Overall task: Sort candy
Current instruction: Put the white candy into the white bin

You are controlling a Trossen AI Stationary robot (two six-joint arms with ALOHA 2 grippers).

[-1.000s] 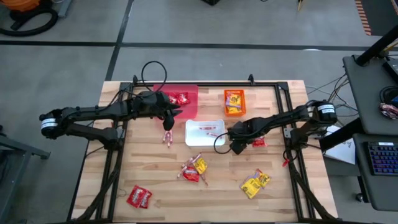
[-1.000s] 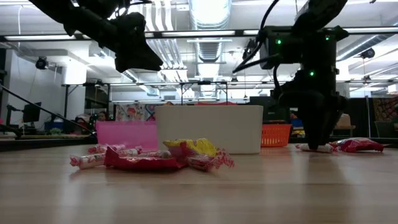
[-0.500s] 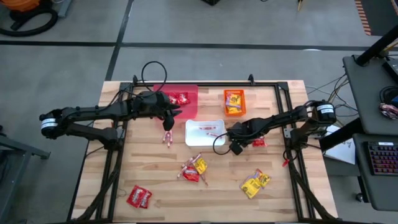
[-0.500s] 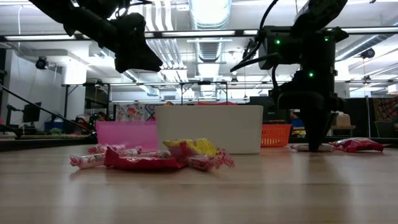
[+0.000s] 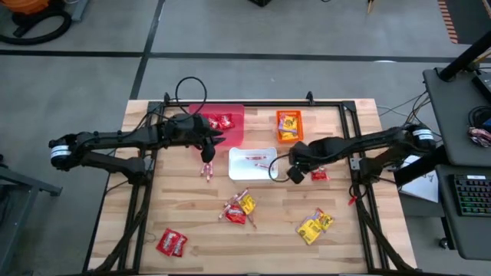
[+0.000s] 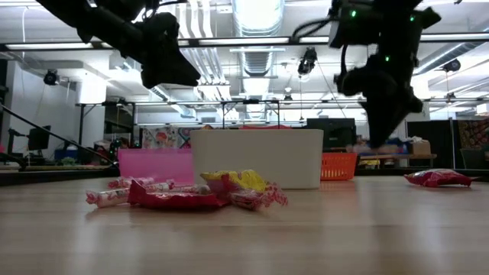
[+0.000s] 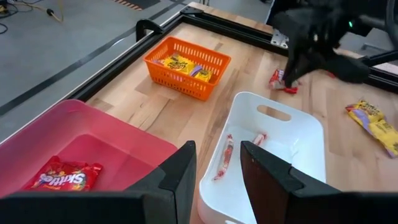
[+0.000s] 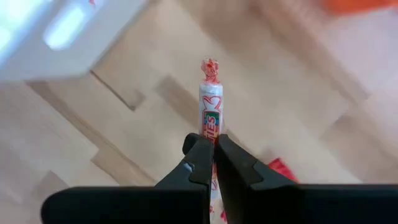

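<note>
Right wrist view is showing my right gripper clamping a thin red-and-white wrapped candy stick by its middle, lifted above the wooden table just beside the white plastic bin. I am reading the letters "TIES" on the stick, presumably Smarties. The grip is sitting near the middle, but I am judging that the stick could pivot or slip out during the carry and land outside the bin. My left gripper is hovering part-open and empty between the pink-red plastic bin and the white one. A shiny red packet in that bin is reading "Skittles".
</note>
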